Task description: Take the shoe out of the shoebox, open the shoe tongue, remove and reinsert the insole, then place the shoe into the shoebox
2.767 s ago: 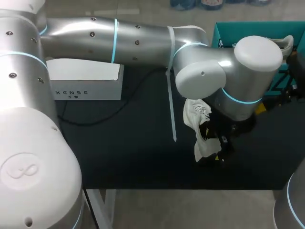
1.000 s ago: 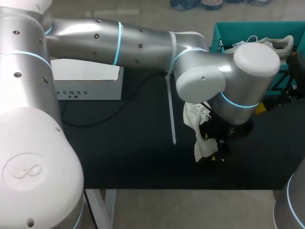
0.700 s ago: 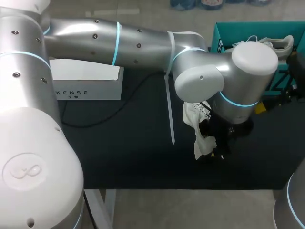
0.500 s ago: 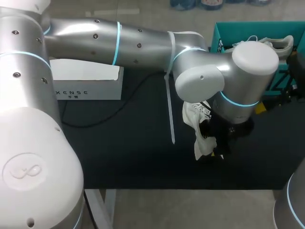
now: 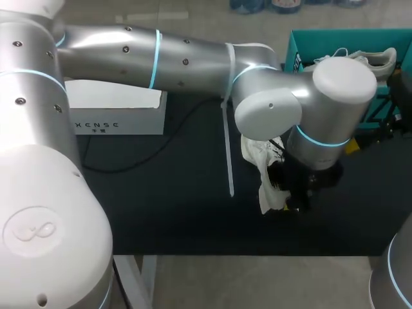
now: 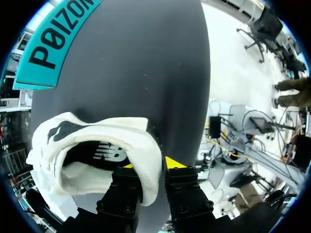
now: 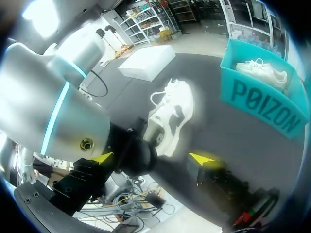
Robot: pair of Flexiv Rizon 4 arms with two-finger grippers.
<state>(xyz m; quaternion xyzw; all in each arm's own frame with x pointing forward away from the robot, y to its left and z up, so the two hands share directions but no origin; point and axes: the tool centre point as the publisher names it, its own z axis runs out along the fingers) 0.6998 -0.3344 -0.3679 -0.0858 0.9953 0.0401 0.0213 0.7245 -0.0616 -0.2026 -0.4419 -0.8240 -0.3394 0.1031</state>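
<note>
My left gripper [image 6: 146, 167] is clamped on the white shoe [image 6: 92, 145]. Both yellow-tipped fingers pinch the padded rim of the opening from two sides, close together. That wrist cam looks straight into the shoe's mouth, dark lining and all, with the dark table [image 6: 146, 73] past it and a corner of the teal shoebox [image 6: 53, 43] beyond.

The head cam shows only part of that grip. My left arm [image 5: 193, 58] reaches across from the left and its fat wrist joint sits up and to the right of the fingers. All I get there is a bit of the fingers and the shoe [image 5: 257, 158] poking out from under it, right of the middle of the table [image 5: 161, 212]. I can't tell if it touches the surface.

The right wrist cam fills in the rest. My right gripper [image 7: 151, 158] has its fingers spread wide and holds nothing, and the left arm's dark gripper body sits just ahead of them. Past that is the shoe [image 7: 170, 116], laces up, well apart from the shoebox [image 7: 262, 109]. A second shoe [image 7: 260, 70] lies inside the box, and a white box [image 7: 148, 60] sits farther out.
</note>
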